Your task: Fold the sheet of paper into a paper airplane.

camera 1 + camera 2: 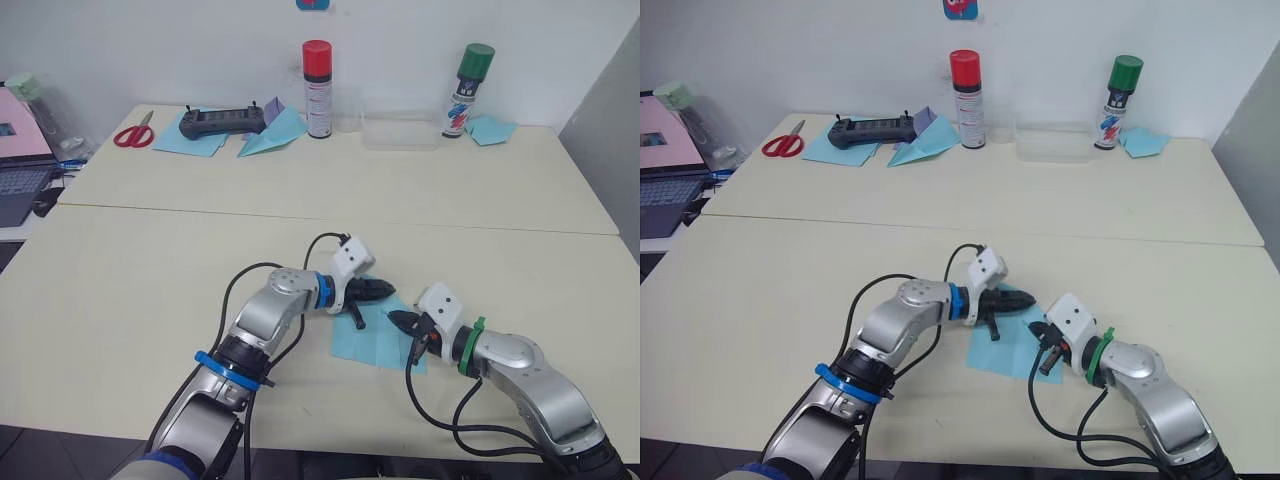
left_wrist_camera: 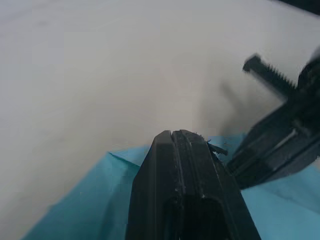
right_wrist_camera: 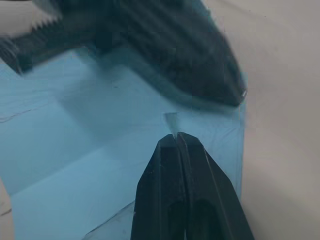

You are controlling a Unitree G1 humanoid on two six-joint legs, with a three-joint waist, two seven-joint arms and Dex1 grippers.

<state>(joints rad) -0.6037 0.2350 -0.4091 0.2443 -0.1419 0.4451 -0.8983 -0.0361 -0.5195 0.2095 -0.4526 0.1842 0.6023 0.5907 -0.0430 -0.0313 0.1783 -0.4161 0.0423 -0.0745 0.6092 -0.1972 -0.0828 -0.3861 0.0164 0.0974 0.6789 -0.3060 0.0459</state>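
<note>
Light blue sheet of paper [image 1: 378,340] lies flat on near table [image 1: 150,290], still a creased rectangle, folding barely begun. Left gripper [image 1: 388,290] fingers pressed together, tips moving above sheet's far edge, holding nothing. Right gripper [image 1: 398,320] fingers likewise closed, empty, tips on sheet just beside left. Risk: closed tips drag thin paper, sheet slides or crumples, crease goes crooked. Spray cans [image 1: 317,88], scissors [image 1: 133,133] well apart.

Silver arms, black cables; left claw [image 1: 385,290] blue-ringed wrist, right claw [image 1: 397,319] green-ringed; white camera blocks.
</note>
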